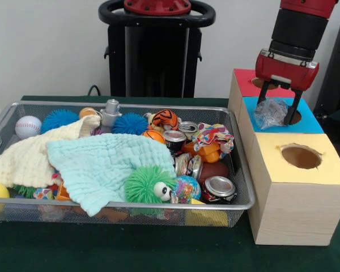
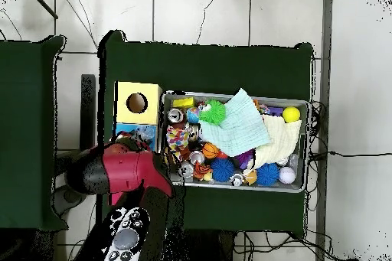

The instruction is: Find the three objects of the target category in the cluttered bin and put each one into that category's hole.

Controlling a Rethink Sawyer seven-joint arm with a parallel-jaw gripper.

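Front view: gripper (image 1: 279, 114) at 2 o'clock, hanging upright over blue box (image 1: 309, 121), fingers open around crushed bottle (image 1: 270, 113).

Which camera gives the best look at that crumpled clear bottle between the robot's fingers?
The front view: the crushed clear bottle rests between the tool's open fingers at the blue box's hole. In the overhead view the red arm partly hides it.

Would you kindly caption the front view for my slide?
Gripper is open around a crushed clear bottle at the blue box's hole; cans remain in the bin.
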